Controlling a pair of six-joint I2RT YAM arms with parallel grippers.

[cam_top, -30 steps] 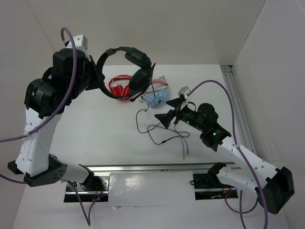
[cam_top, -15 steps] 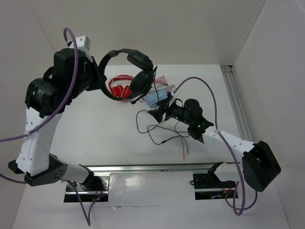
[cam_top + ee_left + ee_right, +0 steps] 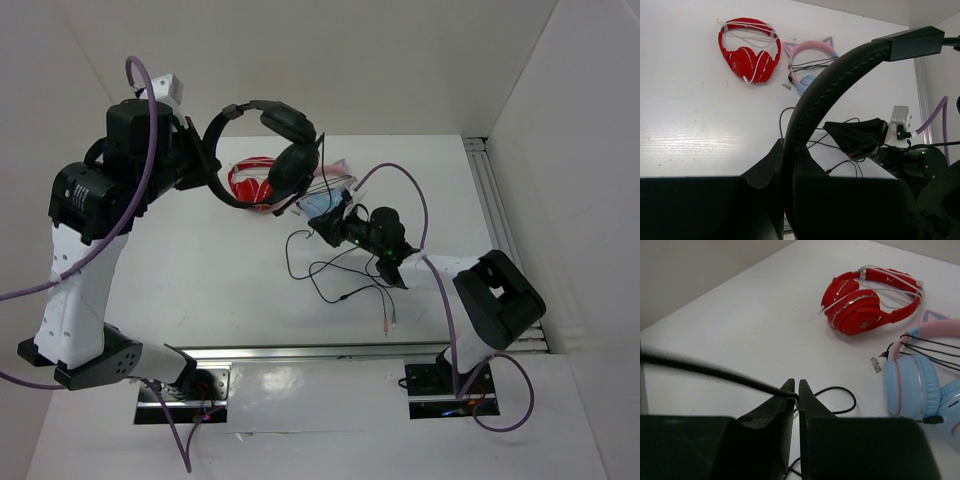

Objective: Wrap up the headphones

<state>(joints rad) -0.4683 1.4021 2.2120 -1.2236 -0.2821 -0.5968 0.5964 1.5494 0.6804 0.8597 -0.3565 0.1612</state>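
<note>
The black headphones (image 3: 290, 165) hang in the air at the back left, and my left gripper (image 3: 205, 152) is shut on their headband (image 3: 840, 80). In the left wrist view the band runs up from between the fingers (image 3: 790, 155). Their thin black cable (image 3: 330, 275) drops to the table and lies in loose loops, ending in small coloured plugs (image 3: 388, 322). My right gripper (image 3: 322, 228) sits just below the ear cups, shut on the cable (image 3: 705, 371), which enters the fingertips (image 3: 796, 390) from the left. Below the jaws a loop of cable (image 3: 842, 400) rests on the table.
Red-and-white headphones (image 3: 252, 180) and light-blue and pink cat-ear headphones (image 3: 330, 200) lie at the back of the table, just beyond my right gripper. A metal rail (image 3: 500, 220) runs along the right edge, another (image 3: 330, 352) along the front.
My right arm has reached left and back to the hanging cable, and its jaws have gone from wide open to shut on it. The left arm and headphones hardly moved.
</note>
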